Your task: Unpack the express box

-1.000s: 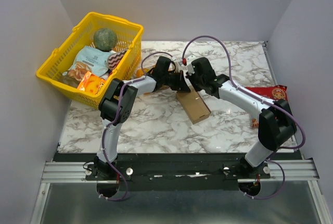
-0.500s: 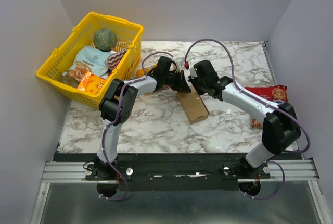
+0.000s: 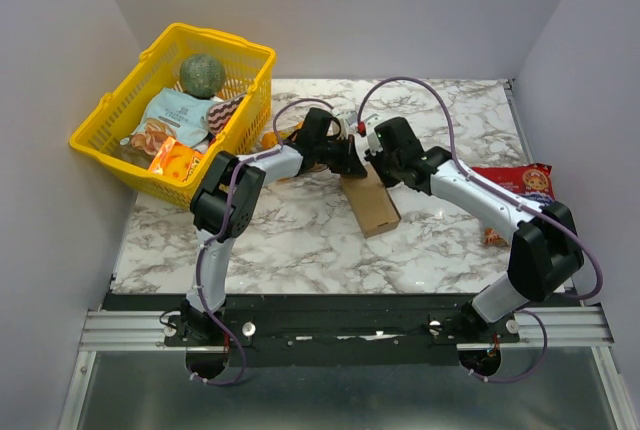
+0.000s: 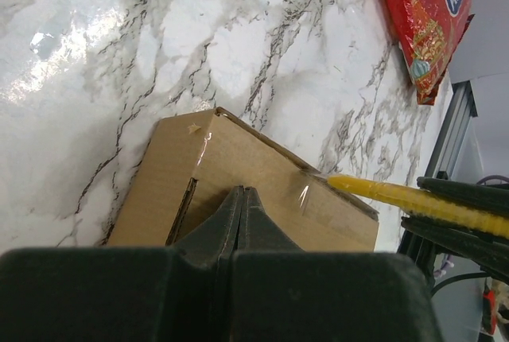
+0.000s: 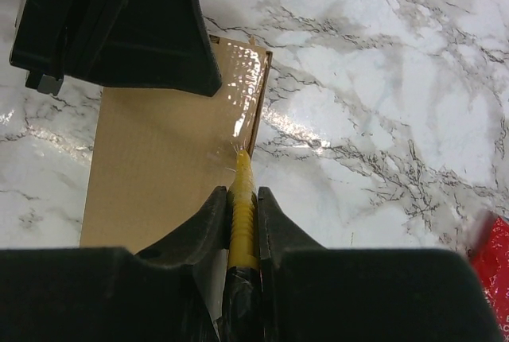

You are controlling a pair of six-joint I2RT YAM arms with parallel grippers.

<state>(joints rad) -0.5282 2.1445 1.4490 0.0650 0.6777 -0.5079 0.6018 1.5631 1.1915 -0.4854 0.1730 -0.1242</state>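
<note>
Plainly, the box (image 3: 372, 202) lies flat near the middle of the table (image 3: 300, 240), its long side angled from the far edge toward the near one. The left claw (image 3: 352, 160) is closed tight with nothing between its fingers. In the left wrist view its tips appear to press down on the box's top. The right claw (image 3: 378, 155) is clamped on a yellow tool (image 5: 242, 199), whose point sits at the box's long edge, right where a strip of glossy tape (image 5: 242, 79) wraps over.

By its look the box is light: thin cardboard, stiff enough across its flat faces but easy to dent at the edges and at the flap. On polished marble it would likely slide at a slight push (hence the sense in pinning it from above while the tool works at the tape). The tape looks slick, so fingers would find little purchase there. The best hold is judged to be a downward press on the broad top, away from the taped seam. A pinch across the two long sides near the middle, where the walls back each other up, would also serve. Squeezing the flap end risks crushing it.

A red bag (image 3: 515, 180) lies by the right edge and a basket (image 3: 130, 172) sits at the far left corner, both well apart from the box.
</note>
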